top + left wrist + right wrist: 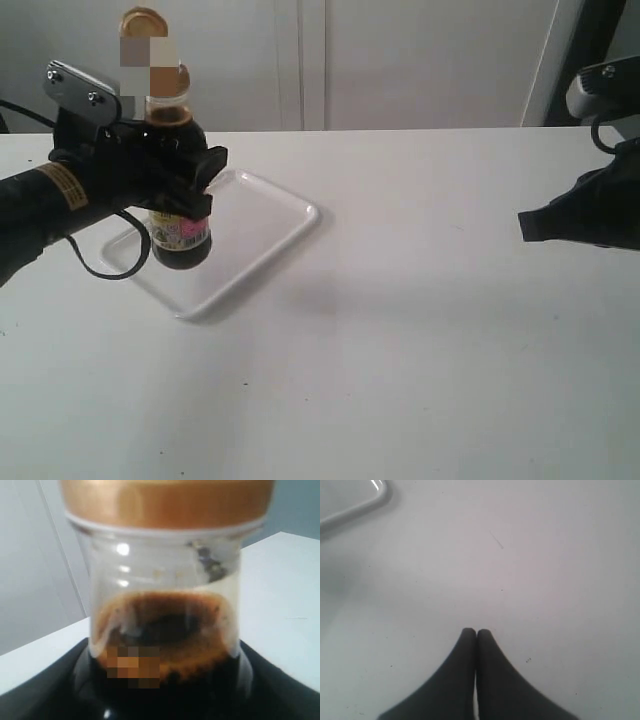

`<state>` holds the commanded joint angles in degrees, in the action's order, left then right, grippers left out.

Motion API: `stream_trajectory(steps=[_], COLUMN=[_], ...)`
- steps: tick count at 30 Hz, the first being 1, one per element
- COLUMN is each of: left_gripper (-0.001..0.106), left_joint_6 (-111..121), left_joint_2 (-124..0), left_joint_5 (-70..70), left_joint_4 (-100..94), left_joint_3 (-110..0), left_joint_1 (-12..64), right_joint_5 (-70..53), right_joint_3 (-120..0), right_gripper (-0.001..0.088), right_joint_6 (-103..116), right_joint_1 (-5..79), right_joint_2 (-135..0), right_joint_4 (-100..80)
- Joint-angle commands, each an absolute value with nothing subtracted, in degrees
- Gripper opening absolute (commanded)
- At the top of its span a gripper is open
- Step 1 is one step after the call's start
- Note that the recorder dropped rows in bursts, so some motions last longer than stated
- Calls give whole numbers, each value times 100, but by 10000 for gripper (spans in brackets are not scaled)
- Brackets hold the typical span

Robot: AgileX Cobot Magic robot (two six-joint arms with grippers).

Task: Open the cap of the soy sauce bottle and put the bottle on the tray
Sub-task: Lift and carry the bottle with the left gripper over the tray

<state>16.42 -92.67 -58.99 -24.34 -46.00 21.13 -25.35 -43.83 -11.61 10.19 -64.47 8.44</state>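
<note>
The soy sauce bottle (pixel 178 190) is clear glass, filled with dark brown-black liquid that shows a reddish-brown foamy ring at its surface in the left wrist view; its label (pixel 184 231) is pink, yellow and green. The cap (pixel 144 22) is translucent amber-orange, with a matching amber collar (pixel 167 502) at the neck. The tray (pixel 262 238) is plain glossy white on a white table (pixel 420 350). Both the left gripper (pixel 190 180) and the right gripper (pixel 476 632) are matte black, and the left arm bears a yellow sticker (pixel 66 186).

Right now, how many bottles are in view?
1: the soy sauce bottle, gripped by the left gripper above the tray. No others are visible.
</note>
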Motion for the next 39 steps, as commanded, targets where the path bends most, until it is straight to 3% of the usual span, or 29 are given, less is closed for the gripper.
stream_trajectory(steps=[18,39], left_gripper=[0,0], left_joint_6=[1642,1460], left_joint_2=[-10244,-10935], left_joint_5=[-5933,-6632], left_joint_4=[-2107,-1625], left_joint_3=[-5442,-5544], left_joint_1=[2113,2113], right_joint_5=[-2497,-2403], right_joint_3=[-4383,-4383], right_gripper=[0,0], right_joint_6=[-1161,-1161], right_joint_1=[1019,1019], right_joint_2=[-6447,-6447], right_joint_4=[844,844])
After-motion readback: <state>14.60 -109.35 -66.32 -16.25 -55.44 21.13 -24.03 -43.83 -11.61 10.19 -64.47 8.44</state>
